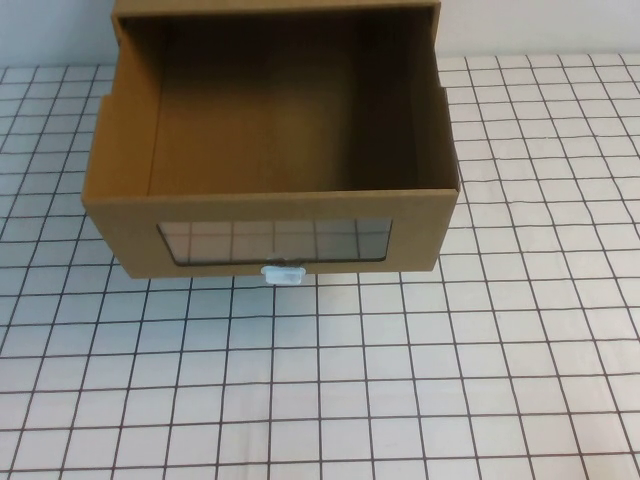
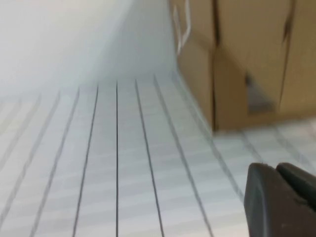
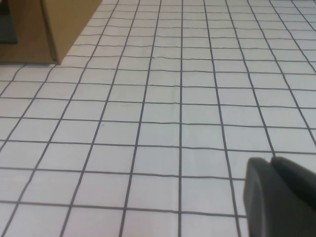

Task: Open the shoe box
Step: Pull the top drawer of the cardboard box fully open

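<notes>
We see a white table ruled in dark squares, a pale wall behind. The brown cardboard shoe box stands open-topped at the far middle, clear window and white tab in front. Left gripper, near the box, and right gripper, over bare grid: fingers together.

One cardboard box is being shown on one checked table. On its front wall, one clear window and one small white tab are being counted. Two grippers are being seen: the left gripper near the box, the right gripper above the table.
</notes>
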Available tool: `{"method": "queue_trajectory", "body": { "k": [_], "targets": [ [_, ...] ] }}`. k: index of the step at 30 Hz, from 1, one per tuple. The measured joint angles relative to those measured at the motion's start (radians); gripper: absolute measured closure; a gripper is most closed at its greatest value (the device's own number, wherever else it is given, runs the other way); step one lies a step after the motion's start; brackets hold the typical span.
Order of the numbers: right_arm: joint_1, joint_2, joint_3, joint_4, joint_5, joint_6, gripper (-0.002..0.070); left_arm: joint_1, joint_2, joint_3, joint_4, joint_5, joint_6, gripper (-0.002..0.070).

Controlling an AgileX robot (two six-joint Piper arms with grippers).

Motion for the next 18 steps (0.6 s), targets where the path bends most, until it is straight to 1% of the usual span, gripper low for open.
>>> {"method": "queue_trajectory", "body": {
  "k": [3, 6, 18],
  "targets": [
    [0.0, 0.0, 0.0, 0.0, 0.0, 0.0, 0.0689, 0.018, 0.0, 0.0, 0.03, 0.105, -0.049, 0.0677],
    [0.0, 0.0, 0.0, 0.0, 0.0, 0.0, 0.0689, 0.021, 0.0, 0.0, 0.039, 0.197, -0.066, 0.0677],
    [0.0, 0.0, 0.0, 0.002, 0.0, 0.0, 0.0689, 0.021, 0.0, 0.0, 0.039, 0.208, -0.079, 0.0677]
  ]
}}
